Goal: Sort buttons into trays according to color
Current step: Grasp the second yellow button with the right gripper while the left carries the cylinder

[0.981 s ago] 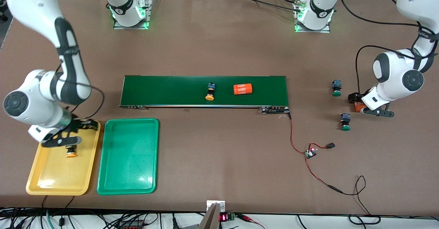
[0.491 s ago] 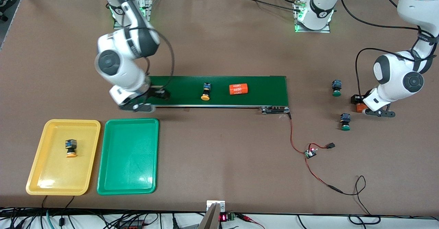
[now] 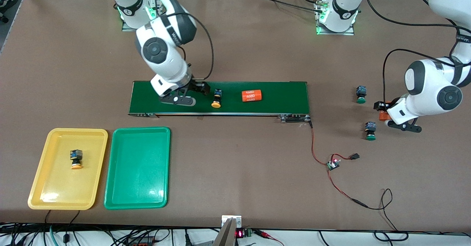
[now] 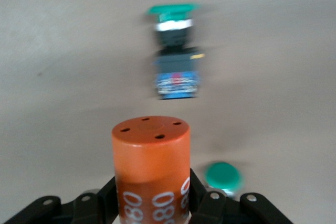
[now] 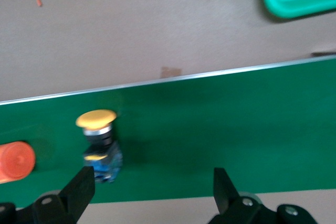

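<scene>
The left gripper's fingertips show, pinching an orange numbered cylinder (image 4: 151, 169) over bare table. The right gripper (image 3: 188, 94) hangs over the long dark-green belt (image 3: 279, 97), jaws spread; the yellow-capped black-and-blue push-button (image 5: 100, 148) lies on the belt at about ten o'clock of that gap – just outside it

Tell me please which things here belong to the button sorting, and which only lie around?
Belong:
- yellow tray, with one yellow-capped button
- green tray
- yellow-capped button on belt
- two green-capped buttons

Lying about:
- belt
- orange cylinder on belt
- orange cylinder in left gripper
- small circuit board
</scene>
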